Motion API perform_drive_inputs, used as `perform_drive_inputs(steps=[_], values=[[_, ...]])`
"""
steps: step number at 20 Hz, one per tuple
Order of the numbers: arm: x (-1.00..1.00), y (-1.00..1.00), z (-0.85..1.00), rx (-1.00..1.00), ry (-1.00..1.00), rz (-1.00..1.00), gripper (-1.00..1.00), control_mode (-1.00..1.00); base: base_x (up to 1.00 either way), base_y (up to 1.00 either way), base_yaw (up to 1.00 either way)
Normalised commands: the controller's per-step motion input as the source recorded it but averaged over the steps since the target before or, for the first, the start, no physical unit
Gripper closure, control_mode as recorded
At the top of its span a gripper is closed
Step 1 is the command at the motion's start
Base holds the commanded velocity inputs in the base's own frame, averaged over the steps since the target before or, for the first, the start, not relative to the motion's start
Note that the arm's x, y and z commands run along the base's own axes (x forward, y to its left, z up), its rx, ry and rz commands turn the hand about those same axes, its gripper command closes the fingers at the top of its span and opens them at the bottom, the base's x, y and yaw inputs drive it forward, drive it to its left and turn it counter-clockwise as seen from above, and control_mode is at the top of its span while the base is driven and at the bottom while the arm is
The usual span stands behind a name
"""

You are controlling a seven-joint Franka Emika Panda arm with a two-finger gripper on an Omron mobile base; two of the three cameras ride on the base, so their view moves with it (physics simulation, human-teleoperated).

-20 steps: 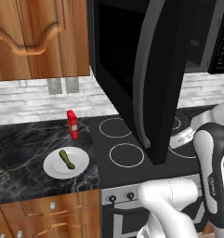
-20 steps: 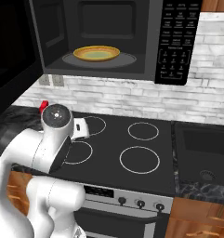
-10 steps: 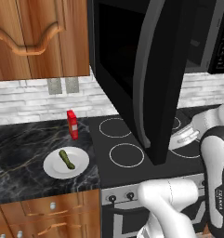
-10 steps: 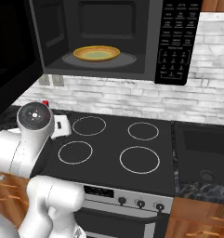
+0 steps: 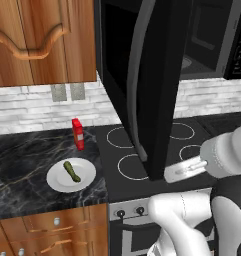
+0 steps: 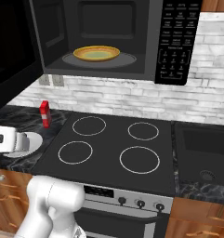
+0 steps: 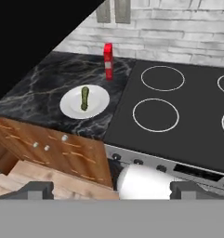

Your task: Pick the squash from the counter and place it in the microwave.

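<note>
The squash (image 5: 71, 171) is small and dark green and lies on a white plate (image 5: 87, 176) on the black marble counter (image 5: 22, 160), left of the stove. The hand view looks down on the squash (image 7: 84, 98) and its plate (image 7: 97, 104) from above the cabinet front. My gripper (image 7: 114, 191) is open, its two dark fingertips (image 7: 39, 189) far apart with nothing between them, well short of the squash. The microwave (image 6: 176, 42) stands open above the stove, with a yellow turntable plate (image 6: 97, 53) inside. Its tall black door (image 5: 142, 85) swings out over the burners.
A red box (image 5: 78, 134) stands upright behind the plate, near the stove's edge. The black stovetop (image 6: 113, 148) with white ring burners lies to the right, then a dark sink (image 6: 204, 158). Wooden wall cabinets (image 5: 37, 40) hang above the counter.
The arm has swung away from the stove toward the counter side, sliding to the left edge of the right base view. Squash, plate and box have not moved.
</note>
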Motion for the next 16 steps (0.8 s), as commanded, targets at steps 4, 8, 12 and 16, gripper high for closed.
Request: perform_drive_inputs(steps=[4, 8, 12, 16], values=[[-0.91, 0.75, -0.09, 0.0, 0.12, -0.24, -1.0, -1.0, 0.0, 0.0, 0.0], [-0.26, 1.0, -0.51, 0.0, 0.08, -0.16, -1.0, -1.0, 0.0, 0.0, 0.0], [-0.38, 0.96, -0.38, 0.0, 0.07, -0.11, -1.0, -1.0, 0.0, 0.0, 0.0], [-0.38, 0.93, -0.33, 0.0, 0.05, -0.11, -1.0, -1.0, 0.0, 0.0, 0.0]])
